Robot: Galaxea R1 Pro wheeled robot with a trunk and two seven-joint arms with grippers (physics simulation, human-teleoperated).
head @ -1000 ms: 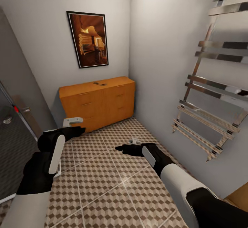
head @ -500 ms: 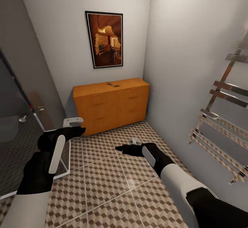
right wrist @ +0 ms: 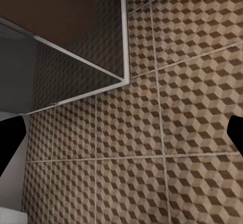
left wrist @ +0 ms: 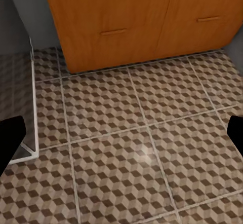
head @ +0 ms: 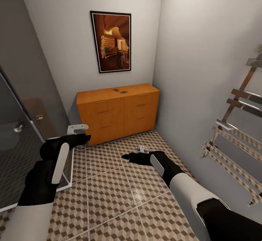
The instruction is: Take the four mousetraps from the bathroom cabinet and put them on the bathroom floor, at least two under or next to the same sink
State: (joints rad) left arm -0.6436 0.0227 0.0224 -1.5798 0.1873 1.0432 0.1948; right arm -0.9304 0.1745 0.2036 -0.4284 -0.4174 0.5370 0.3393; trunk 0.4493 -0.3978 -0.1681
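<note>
Facing the far corner of the room, the head view takes in one orange-brown cabinet (head: pixel 118 112) standing against the back wall, under one framed picture (head: pixel 111 41). On the cabinet's flat top, near the middle, lie small dark mousetraps (head: pixel 119 90); they are too small to count, though they look like at least two pieces close together. They sit well beyond both arms and higher than either gripper.

The left gripper (head: pixel 83 135) hangs over the bathroom floor (head: pixel 109 183) in front of the cabinet's left end, and it holds nothing. In the left wrist view its two dark fingertips (left wrist: pixel 10 138) sit at opposite edges with a wide gap between them, and the cabinet front (left wrist: pixel 136 21) with its slot handles shows past the patterned tiles. The right gripper (head: pixel 125 157) points across the floor toward the left, lower and nearer the robot; its jaws are spread wide too and hold nothing, one fingertip (right wrist: pixel 11 143) showing dark at each side edge of the frame. A glass shower screen (head: pixel 25 139) stands at the left, and one chrome towel rail (head: pixel 236 132) hangs on the right wall.
</note>
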